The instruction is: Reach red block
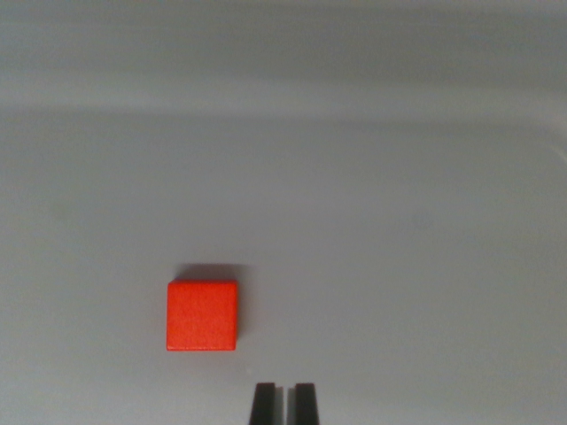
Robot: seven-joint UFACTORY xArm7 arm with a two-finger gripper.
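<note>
Plainly, the scene in labelled lines:

Surface edges: the grey table (399,221) fills nearly the whole wrist view; a soft paler band runs across at the 12 o'clock side, where the surface seems to meet a blurred back edge or wall, though which of the two cannot be told
Open room: bare grey lies on every side of the red block (202,315), with the widest stretch toward 12 and 3 o'clock; nothing stands between block and gripper
Block count: one red block, a flat square face seen from above, edges roughly square to the frame
Block place: lower left of centre, at about 7 o'clock from the middle of the view, resting flat on the table with a short dark shadow along its 12 o'clock edge
Gripper count: one gripper (284,403), showing two dark fingertips (264,404) at the 6 o'clock edge
Gripper state: the two tips stand nearly together, only a thin sliver of grey between them, and nothing is held
Gripper to block: the block sits at about 10 o'clock from the tips, near but apart, not touching
Arm pose: the camera looks down and forward over the tips; the rest of the arm is out of view
</note>
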